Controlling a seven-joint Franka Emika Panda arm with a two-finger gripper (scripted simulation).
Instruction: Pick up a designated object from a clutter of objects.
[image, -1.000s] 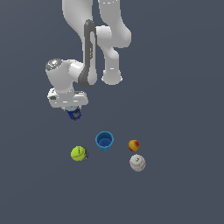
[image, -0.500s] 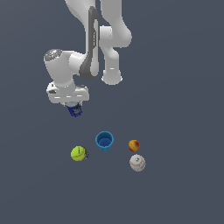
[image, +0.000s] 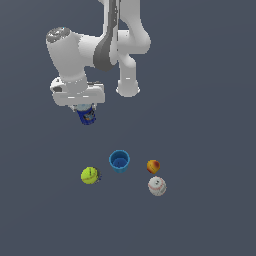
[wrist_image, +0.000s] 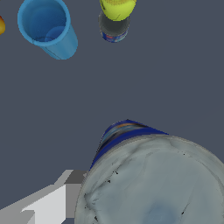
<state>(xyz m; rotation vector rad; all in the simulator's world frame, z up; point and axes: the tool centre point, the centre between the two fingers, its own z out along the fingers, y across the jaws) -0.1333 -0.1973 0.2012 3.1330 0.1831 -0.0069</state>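
While the fingers (image: 86, 111) pinch the dark blue can (image: 87, 116), it has risen higher.

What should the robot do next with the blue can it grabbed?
Probably lift a little more and hold steady. The claw grips the dark blue can, which hangs well above the floor, apart from the light blue cup and the balls.

The small cylindrical can (image: 88, 116) in my white fingers (wrist_image: 48, 204) is dark blue with a mottled silver-grey top and a picture label on its side. Below sit a light blue open cup (image: 119, 161), a yellow-green tennis ball (image: 89, 175), an orange-red ball with a yellow patch (image: 153, 166), and a white baseball with red stitching (image: 157, 186), all on a plain dark slate-grey floor (image: 200, 125) except the tennis ball, which rests on a short can.
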